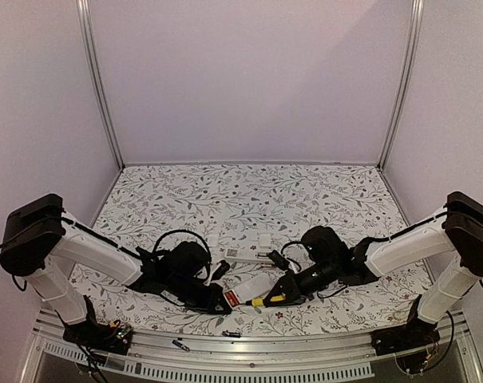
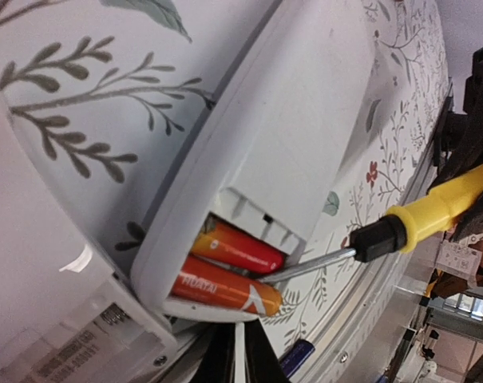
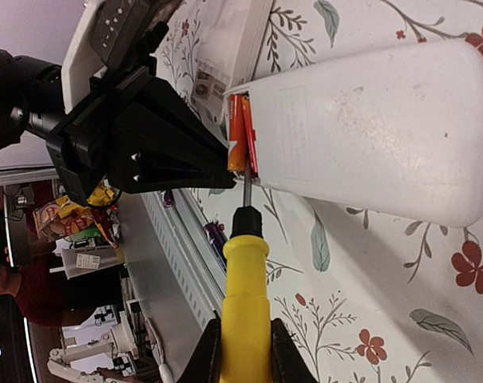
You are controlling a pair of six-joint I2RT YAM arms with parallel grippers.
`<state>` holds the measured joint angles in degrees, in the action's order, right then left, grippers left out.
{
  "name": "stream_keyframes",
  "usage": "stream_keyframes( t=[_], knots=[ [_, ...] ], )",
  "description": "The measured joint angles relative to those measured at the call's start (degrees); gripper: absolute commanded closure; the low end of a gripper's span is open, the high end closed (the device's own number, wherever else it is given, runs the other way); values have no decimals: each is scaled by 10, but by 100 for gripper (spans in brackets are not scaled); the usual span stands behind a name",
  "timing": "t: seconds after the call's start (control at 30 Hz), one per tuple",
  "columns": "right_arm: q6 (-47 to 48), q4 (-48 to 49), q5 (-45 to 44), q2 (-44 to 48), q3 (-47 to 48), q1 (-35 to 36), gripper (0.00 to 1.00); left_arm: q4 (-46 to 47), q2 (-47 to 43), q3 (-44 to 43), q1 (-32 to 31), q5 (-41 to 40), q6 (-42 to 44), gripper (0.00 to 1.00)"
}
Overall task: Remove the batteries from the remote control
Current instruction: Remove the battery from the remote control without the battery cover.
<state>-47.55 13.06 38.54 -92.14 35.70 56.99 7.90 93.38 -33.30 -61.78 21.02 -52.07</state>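
Observation:
The white remote point(image 1: 253, 286) lies back-up near the table's front edge, its battery bay open. In the left wrist view, two red-orange batteries point(image 2: 235, 249) sit side by side in the bay of the remote point(image 2: 305, 120). My left gripper point(image 1: 219, 299) is shut on the remote's bay end, and its black fingers point(image 2: 217, 359) show at the bottom edge. My right gripper point(image 3: 245, 347) is shut on the yellow screwdriver handle point(image 3: 245, 295). The screwdriver's metal tip point(image 2: 313, 267) is wedged between the batteries point(image 3: 241, 136).
A second white remote point(image 1: 245, 255) and small white pieces lie just behind. The metal front rail point(image 1: 249, 351) runs close below, with small dark slim cylinders point(image 1: 231, 333) on it; one shows in the left wrist view point(image 2: 301, 355). The floral cloth point(image 1: 249, 199) stretches behind.

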Motion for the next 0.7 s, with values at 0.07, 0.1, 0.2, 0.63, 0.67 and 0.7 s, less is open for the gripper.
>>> stream_keyframes(
  t=[0.07,0.1,0.2,0.63,0.67,0.7],
  knots=[
    [-12,21,0,0,-10,0,100,2,1,0,0,0,0,94],
    [-17,33,-1,0,-16,0,100,4,2,0,0,0,0,94],
    [-36,64,-4,0,-30,0,100,14,7,0,0,0,0,95],
    [-81,179,-2,21,-50,0,100,37,15,0,-1,-12,0,95],
    [-82,181,-2,21,-50,0,100,37,15,0,-1,-15,0,94],
    [-84,184,-3,21,-50,0,100,37,14,0,-1,-18,0,93]
  ],
)
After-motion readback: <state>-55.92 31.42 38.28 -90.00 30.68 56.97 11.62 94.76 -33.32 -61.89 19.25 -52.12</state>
